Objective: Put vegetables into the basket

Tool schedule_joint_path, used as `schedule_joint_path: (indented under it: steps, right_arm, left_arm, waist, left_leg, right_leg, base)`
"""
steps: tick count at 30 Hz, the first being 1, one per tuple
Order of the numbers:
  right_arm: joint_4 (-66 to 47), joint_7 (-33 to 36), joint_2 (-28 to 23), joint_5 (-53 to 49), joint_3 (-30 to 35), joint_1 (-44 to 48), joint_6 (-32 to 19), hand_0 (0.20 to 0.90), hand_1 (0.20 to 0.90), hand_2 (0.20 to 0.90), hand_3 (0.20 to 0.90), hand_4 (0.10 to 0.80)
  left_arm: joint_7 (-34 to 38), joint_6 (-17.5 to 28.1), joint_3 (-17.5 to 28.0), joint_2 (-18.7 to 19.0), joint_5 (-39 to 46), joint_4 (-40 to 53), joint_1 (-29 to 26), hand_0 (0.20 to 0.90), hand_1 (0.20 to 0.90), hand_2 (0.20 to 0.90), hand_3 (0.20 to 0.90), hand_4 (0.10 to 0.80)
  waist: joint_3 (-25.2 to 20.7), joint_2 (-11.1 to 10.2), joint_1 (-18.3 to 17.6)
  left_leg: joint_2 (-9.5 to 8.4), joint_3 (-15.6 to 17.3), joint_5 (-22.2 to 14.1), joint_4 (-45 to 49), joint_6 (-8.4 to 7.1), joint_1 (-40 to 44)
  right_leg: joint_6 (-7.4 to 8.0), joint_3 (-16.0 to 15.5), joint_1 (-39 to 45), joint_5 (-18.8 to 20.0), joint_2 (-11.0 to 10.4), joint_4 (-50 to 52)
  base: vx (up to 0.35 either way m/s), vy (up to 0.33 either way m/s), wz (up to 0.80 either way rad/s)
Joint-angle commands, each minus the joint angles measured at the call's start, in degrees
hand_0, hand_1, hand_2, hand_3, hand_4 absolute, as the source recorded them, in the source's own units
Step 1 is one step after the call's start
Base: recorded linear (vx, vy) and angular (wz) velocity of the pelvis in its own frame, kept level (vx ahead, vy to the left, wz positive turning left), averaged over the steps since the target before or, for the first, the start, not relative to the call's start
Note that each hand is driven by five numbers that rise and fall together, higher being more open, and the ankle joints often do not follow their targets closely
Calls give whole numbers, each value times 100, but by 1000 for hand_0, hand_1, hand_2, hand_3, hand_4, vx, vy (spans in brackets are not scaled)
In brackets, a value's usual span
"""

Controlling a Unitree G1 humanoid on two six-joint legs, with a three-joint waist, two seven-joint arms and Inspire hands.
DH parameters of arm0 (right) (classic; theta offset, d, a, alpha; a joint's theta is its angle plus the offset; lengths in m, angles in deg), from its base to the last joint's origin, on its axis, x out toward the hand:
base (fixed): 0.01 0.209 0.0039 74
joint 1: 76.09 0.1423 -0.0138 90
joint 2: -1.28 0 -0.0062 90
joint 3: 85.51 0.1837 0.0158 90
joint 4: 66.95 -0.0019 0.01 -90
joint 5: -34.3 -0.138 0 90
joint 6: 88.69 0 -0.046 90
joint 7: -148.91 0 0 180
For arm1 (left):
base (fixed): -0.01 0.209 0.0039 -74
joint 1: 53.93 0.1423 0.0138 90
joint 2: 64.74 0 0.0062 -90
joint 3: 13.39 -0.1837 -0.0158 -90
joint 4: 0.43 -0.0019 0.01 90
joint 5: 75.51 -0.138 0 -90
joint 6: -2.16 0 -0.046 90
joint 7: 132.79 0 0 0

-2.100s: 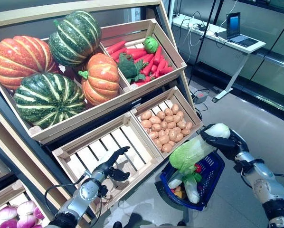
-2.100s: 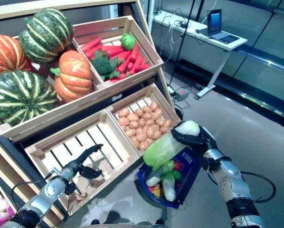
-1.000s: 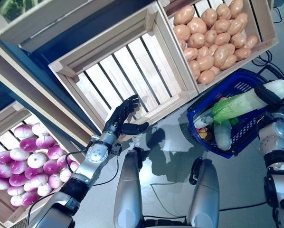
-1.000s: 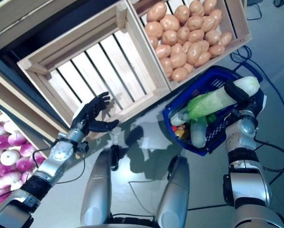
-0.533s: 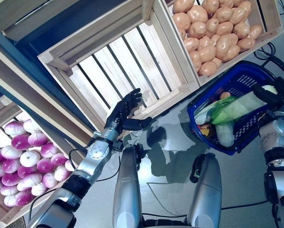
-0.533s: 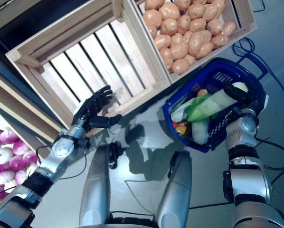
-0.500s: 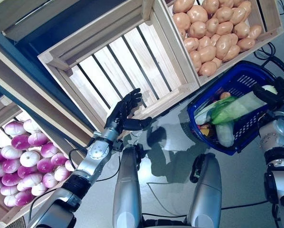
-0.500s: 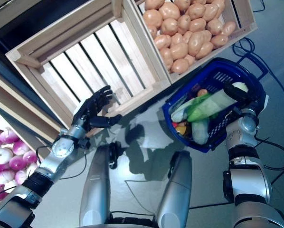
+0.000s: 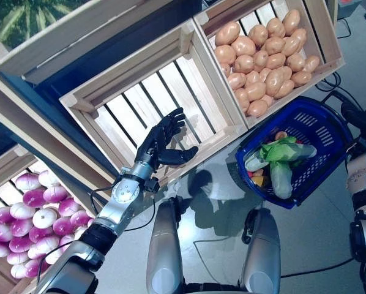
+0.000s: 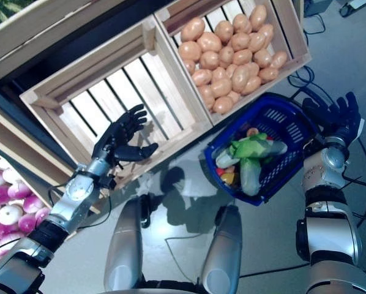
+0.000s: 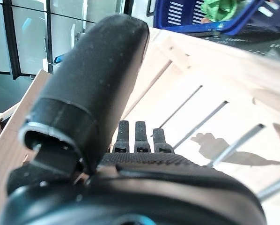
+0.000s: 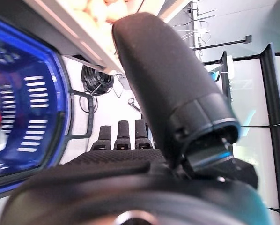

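A blue plastic basket [image 9: 330, 125] sits on the floor below the potato crate. Inside it lies a green and white cabbage [image 9: 284, 150] on top of other vegetables, among them a pale long one [image 9: 281, 179]. My right hand [image 10: 339, 117] is open just past the basket's far right rim, holding nothing. Fingers straight, my left hand [image 9: 161, 141] hovers open at the front edge of the bare slatted crate [image 9: 146, 104]. The basket's blue rim [image 12: 60, 117] shows in the right wrist view.
A wooden crate of potatoes [image 9: 265, 58] stands behind the basket. At the lower left is a crate of purple and white onions [image 9: 33, 217]. The wooden shelf frame [image 9: 30, 131] runs between them. Cables [image 10: 308, 92] lie on the floor near the basket.
My right hand has let go of the cabbage, which now rests in the basket, and has drawn back open to the right. The camera has tilted down a lot.
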Motion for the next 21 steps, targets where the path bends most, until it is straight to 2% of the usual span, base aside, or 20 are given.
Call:
schedule_joint_path:
  steps: [1, 2, 5, 9, 13, 17, 20, 21]
  right_arm:
    - [-429, -261, -92, -84, 130, -242, -705, 900, 900, 900, 900, 800]
    - [-696, -372, 92, -164, 149, -432, -718, 900, 900, 900, 900, 800]
    - [-1176, -547, 546, -246, 169, -822, -776, 900, 900, 900, 900, 800]
    - [-2186, -828, 1384, -134, 38, -1913, -708, 900, 900, 900, 900, 800]
    - [-2816, -1101, 1674, 128, -82, -2688, -540, 900, 900, 900, 900, 800]
    - [-3651, -1220, 2282, 568, -383, -3689, -537, 900, 900, 900, 900, 800]
    - [-4042, -1267, 2689, 783, -697, -4115, -507, 900, 900, 900, 900, 800]
    - [-4121, -1324, 2917, 857, -916, -4321, -587, 900, 900, 900, 900, 800]
  left_arm:
    - [-199, 533, 237, 69, -30, 141, -130, 900, 900, 900, 900, 800]
    - [-255, 499, 286, 20, -133, 78, -16, 900, 900, 900, 900, 800]
    - [-297, 385, 394, -97, -352, 39, 190, 900, 900, 900, 900, 800]
    - [-243, 188, 592, -348, -981, 138, 735, 900, 900, 900, 900, 800]
    - [-305, -6, 796, -449, -1188, 223, 1126, 900, 900, 900, 900, 800]
    - [-205, -150, 954, -600, -1525, 196, 1717, 900, 900, 900, 900, 800]
    - [-137, -226, 988, -752, -1614, 67, 2007, 900, 900, 900, 900, 800]
    - [-90, -113, 941, -867, -1749, -86, 2129, 900, 900, 900, 900, 800]
  waist:
    - [-995, -273, 94]
    - [-1151, -323, 80]
    - [-1381, -385, 45]
    - [-1858, -422, -5]
    - [-2094, -395, -27]
    - [-2290, -380, -125]
    - [-2359, -388, -203]
    - [-2398, -391, -251]
  left_leg:
    - [400, -182, -24, -948, -63, 996]
    - [382, -121, 213, -1425, -65, 1280]
    - [332, 22, 596, -2239, -92, 1818]
    - [147, 288, 1105, -3530, -89, 2717]
    - [47, 424, 1339, -4251, -68, 3216]
    - [7, 542, 1594, -4978, -51, 3639]
    - [-21, 636, 1711, -5324, -44, 3854]
    - [-43, 673, 1737, -5446, -43, 3909]
  right_leg:
    - [-390, 0, 588, 867, -6, -1041]
    - [-373, -69, 879, 1043, 77, -1516]
    - [-307, -155, 1401, 1296, 246, -2308]
    - [-230, -333, 2373, 1698, 478, -3727]
    - [-162, -389, 2890, 1911, 562, -4408]
    - [-93, -345, 3240, 2162, 587, -4984]
    - [-57, -308, 3375, 2298, 608, -5253]
    - [-38, -319, 3452, 2406, 629, -5438]
  base:
    - [139, 26, -13]
    - [185, 20, -8]
    - [206, 20, -13]
    - [249, 29, -19]
    - [195, 31, -8]
    - [123, 13, -9]
    - [52, 12, -8]
    - [24, 0, -4]
